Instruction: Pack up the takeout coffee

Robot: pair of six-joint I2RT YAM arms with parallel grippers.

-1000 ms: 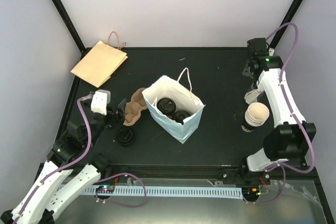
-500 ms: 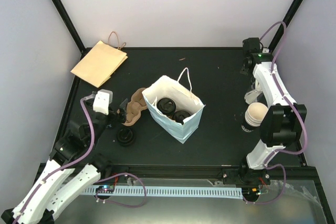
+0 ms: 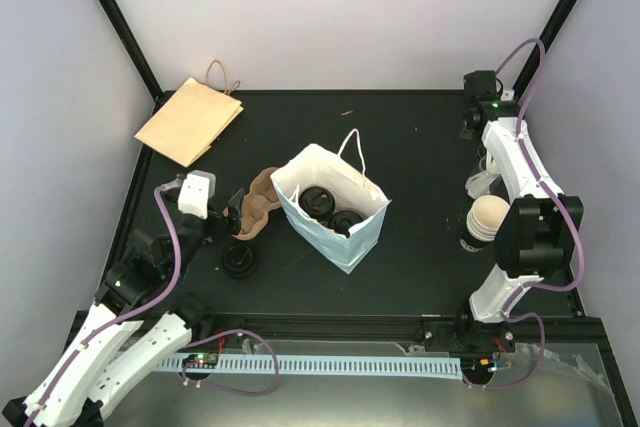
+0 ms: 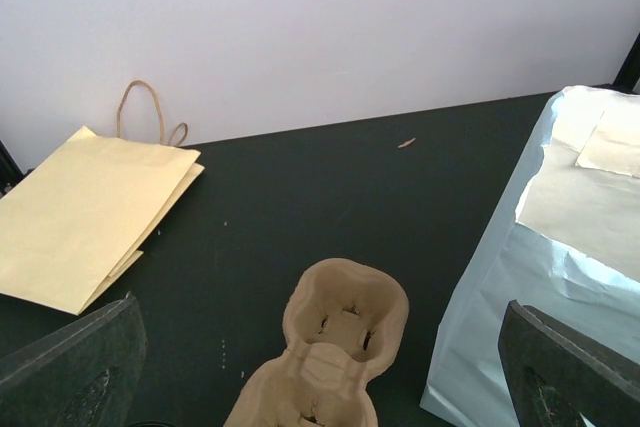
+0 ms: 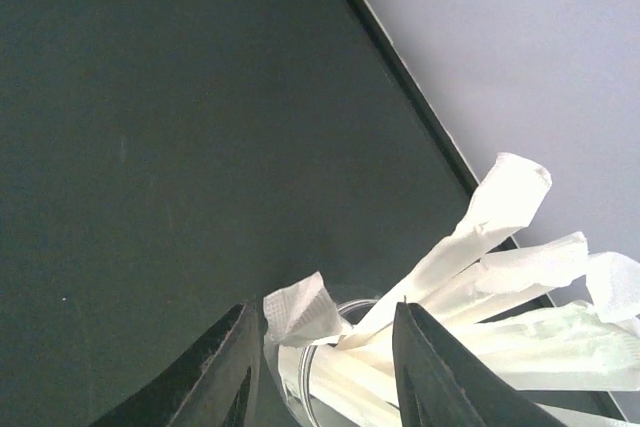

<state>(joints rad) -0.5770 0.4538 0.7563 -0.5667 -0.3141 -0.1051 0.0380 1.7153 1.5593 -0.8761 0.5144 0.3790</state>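
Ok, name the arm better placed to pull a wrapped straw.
Right. The right gripper straddles the wrapped straws; the left gripper hangs open by the cardboard carrier, far from them.

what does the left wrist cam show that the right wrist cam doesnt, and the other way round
Left wrist only: the flat brown paper bag, the cardboard cup carrier and the side of the white bag. Right wrist only: paper-wrapped straws standing in a clear cup, one wrapper tip between the right gripper's parted fingers. Both: the black table and the pale wall behind it.
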